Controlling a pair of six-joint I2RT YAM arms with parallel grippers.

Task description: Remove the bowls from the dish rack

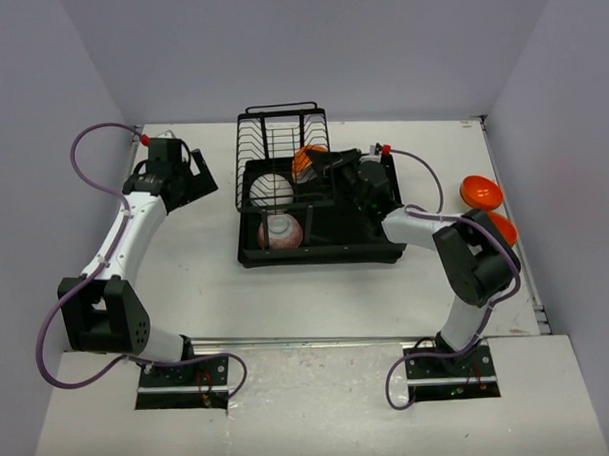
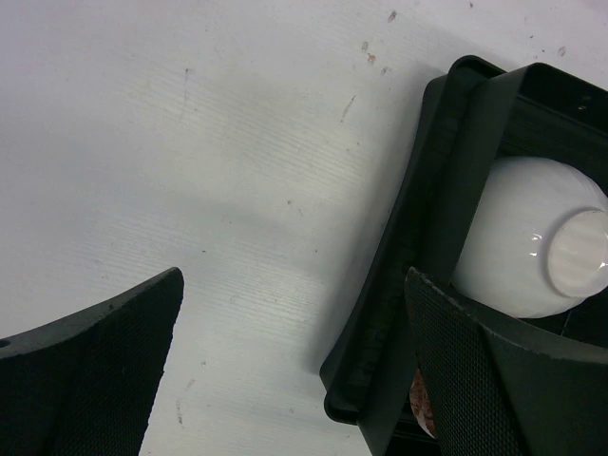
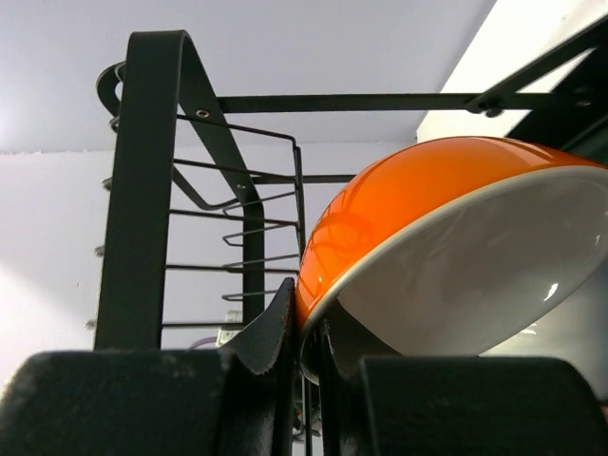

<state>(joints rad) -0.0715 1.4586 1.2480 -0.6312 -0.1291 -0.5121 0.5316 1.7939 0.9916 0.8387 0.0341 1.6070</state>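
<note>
Right claw clamped orange bowl's rim, rack wires crowding at 9 o'clock (tight). Left claw apart over open table, rack edge and white bowl at 3 o'clock.

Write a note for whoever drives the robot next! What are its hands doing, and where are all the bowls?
Right gripper: shut on the rim of an orange bowl, by the upright wires of the dish rack.
Left gripper: open, holding nothing, over the table at the rack's left side.
Done: two orange bowls sit out on the table, far right.
Left: set down the held bowl, then take out the white bowl and the pink speckled bowl, both in the rack.
</note>
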